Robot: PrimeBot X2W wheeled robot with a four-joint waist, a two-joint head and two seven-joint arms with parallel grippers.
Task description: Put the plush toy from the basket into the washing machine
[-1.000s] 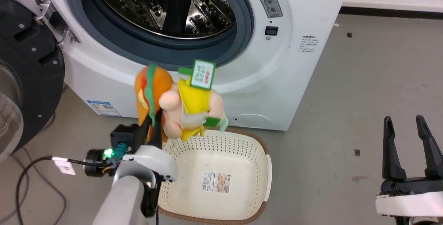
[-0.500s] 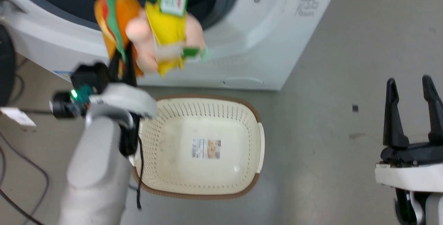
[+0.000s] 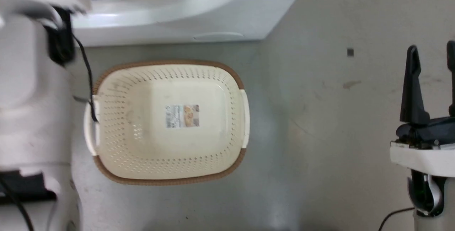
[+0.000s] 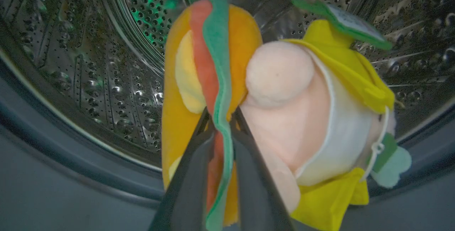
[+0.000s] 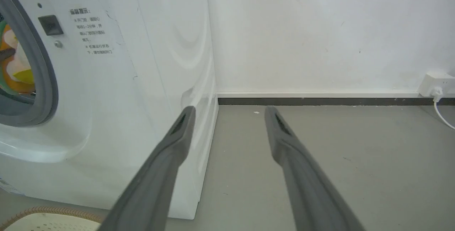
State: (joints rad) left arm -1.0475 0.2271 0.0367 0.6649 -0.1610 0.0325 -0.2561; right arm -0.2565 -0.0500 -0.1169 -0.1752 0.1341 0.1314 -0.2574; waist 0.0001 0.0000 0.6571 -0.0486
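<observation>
In the left wrist view my left gripper (image 4: 220, 113) is shut on the green and red stripe of the plush toy (image 4: 284, 117). The toy's orange burger part, peach body, yellow garment and green-edged tag hang in front of the washing machine's steel drum (image 4: 89, 64), just past the grey gasket. Through the round opening the right wrist view catches a sliver of the plush toy (image 5: 14, 64). On the floor below the washing machine (image 3: 177, 14) stands the basket (image 3: 167, 62), with only its sticker inside. At the right my right gripper (image 3: 432, 51) is open, holding nothing, and faces the wall (image 5: 229, 110).
My pale left forearm (image 3: 32, 99) rises along the left edge, with a black cable (image 3: 85, 67) hanging over the basket's left handle. Bare grey floor (image 3: 320, 117) stretches right of the basket. A wall socket with a white cord (image 5: 435, 83) sits at the far right.
The head camera has tilted down, so only the lower edge of the drum opening is still in its view. My left arm has carried the plush toy forward into the drum's mouth. The right gripper stays open.
</observation>
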